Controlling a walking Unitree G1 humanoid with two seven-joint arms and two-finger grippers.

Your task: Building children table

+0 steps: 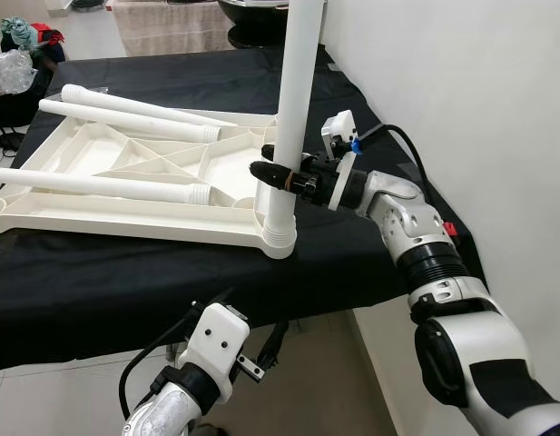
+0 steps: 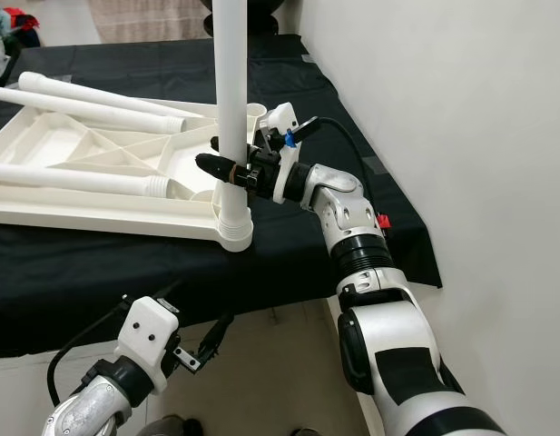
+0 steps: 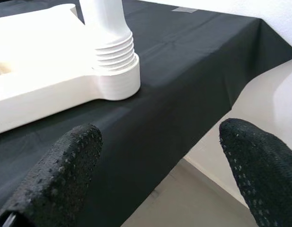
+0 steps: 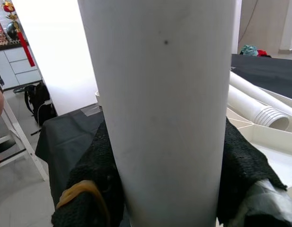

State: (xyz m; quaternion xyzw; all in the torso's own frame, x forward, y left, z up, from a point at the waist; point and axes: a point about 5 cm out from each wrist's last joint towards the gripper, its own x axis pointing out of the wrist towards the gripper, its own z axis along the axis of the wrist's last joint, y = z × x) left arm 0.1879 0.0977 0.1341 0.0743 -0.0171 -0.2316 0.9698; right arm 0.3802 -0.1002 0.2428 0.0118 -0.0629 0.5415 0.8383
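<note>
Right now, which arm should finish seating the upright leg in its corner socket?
Right. The right gripper is shut on the upright leg just above its socket. The left gripper hangs open just off the table edge, holding nothing.

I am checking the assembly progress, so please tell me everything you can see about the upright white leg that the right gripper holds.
The upright leg is a smooth white tube, plastic by its look, running up out of the frame. Its ribbed lower end sits in the corner socket of the upturned white tabletop, which lies on the black cloth. The right gripper is shut around it a little above the socket, one black finger on each side. Whether it is fully seated cannot be told.
</note>
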